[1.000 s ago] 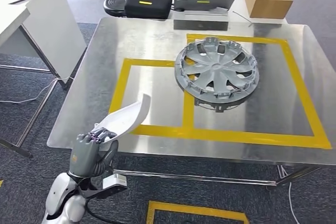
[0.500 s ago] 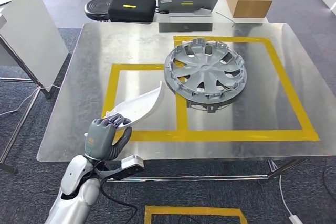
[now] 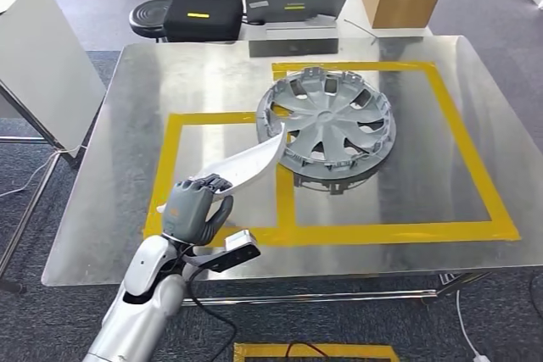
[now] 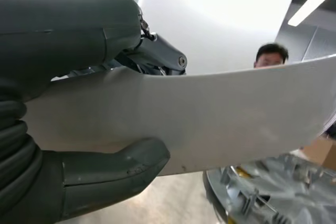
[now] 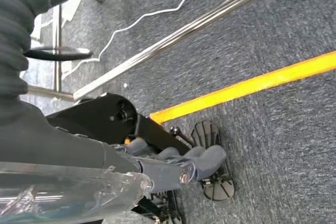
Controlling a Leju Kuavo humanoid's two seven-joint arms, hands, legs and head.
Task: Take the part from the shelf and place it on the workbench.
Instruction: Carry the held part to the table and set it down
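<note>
Fingers [image 4: 118, 166] of my left hand [image 3: 192, 209] wrap the near end of the long, curved white plastic panel [image 3: 246, 167]; thumb under, darker fingers over its smooth matte face. Panel is held above the brushed-metal workbench [image 3: 397, 167], inside the yellow tape rectangle [image 3: 163, 167], its upswept tip near the grey spoked plastic hubcap [image 3: 327, 120]. Silver forearm rises from below the near table edge. Right hand [image 5: 174, 166]: hangs over grey carpet; grip state indeterminate.
</note>
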